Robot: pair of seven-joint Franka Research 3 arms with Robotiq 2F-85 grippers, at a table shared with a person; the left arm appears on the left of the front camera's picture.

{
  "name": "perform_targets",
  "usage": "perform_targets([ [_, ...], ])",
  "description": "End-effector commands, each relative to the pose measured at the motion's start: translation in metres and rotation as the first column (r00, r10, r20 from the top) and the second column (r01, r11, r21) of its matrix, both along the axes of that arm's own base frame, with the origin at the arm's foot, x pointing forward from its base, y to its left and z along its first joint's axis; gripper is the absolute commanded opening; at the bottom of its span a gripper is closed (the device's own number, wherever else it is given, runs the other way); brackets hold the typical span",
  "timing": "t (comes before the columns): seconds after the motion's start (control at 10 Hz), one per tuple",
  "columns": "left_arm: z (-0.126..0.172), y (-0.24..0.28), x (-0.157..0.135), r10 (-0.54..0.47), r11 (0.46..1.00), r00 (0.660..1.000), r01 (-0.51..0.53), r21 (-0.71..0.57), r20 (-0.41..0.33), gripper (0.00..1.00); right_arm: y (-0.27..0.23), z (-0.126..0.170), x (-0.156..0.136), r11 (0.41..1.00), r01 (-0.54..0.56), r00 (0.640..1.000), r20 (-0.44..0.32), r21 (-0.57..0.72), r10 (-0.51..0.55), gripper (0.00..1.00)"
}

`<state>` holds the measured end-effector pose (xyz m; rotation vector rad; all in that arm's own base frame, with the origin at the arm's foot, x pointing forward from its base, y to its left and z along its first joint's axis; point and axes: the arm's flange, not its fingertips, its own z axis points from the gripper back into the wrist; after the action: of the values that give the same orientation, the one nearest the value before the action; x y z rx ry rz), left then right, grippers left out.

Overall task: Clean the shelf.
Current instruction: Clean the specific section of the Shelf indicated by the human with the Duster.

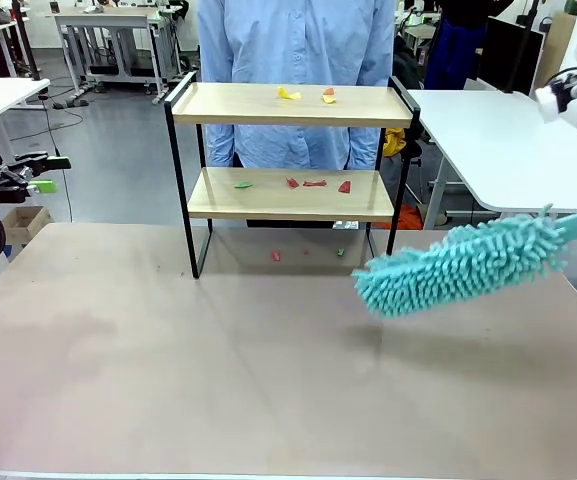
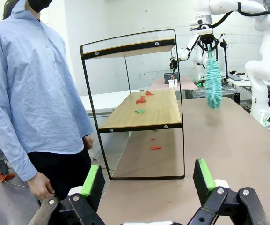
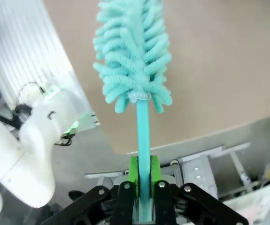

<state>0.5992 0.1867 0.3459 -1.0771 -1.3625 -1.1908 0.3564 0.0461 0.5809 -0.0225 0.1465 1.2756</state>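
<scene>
The right claw (image 3: pixel 143 190) is squeezing tight on the thin handle of a fluffy blue-green duster (image 1: pixel 458 268). The duster is hanging over the brown worktop (image 1: pixel 168 380), near the shelf's right legs but not touching them. Its head is looking soft and bendy, so it is probably too gentle to scratch anything.

The left claw (image 2: pixel 149 174) is waiting wide apart, holding nothing, out past the shelf's left end.

The shelf (image 1: pixel 238 103) is standing upright at the far side of the worktop. It is looking light, with two stiff wooden boards in a skinny black frame, so a hard push may be sliding or tipping it. The best place to hold it is probably the black bar at one end of the top board.

Little paper scraps are lying on the top board (image 1: pixel 288 94), on the lower board (image 1: pixel 315 183), and on the worktop underneath (image 1: pixel 276 256). They are looking very light and should sweep off easily.

A person in a blue shirt (image 1: pixel 298 40) is standing just behind the shelf.
</scene>
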Motion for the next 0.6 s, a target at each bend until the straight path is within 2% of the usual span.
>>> perform_targets([
  [0.0,0.002,-0.001,-0.002,-0.006,1.0,1.0,0.006,0.008,0.012,1.0,0.011,-0.009,-0.001,0.994,-0.107,0.992,-0.064,0.012,0.107,0.13],
  [0.3,0.002,-0.001,-0.002,-0.006,1.0,1.0,0.006,0.008,0.012,1.0,0.042,-0.04,-0.005,0.976,-0.214,0.97,-0.127,-0.046,0.207,0.13],
  [0.5,0.002,-0.001,-0.002,-0.006,1.0,1.0,0.006,0.008,0.012,1.0,0.05,-0.053,-0.007,0.977,-0.207,0.969,-0.148,-0.04,0.199,0.13],
])
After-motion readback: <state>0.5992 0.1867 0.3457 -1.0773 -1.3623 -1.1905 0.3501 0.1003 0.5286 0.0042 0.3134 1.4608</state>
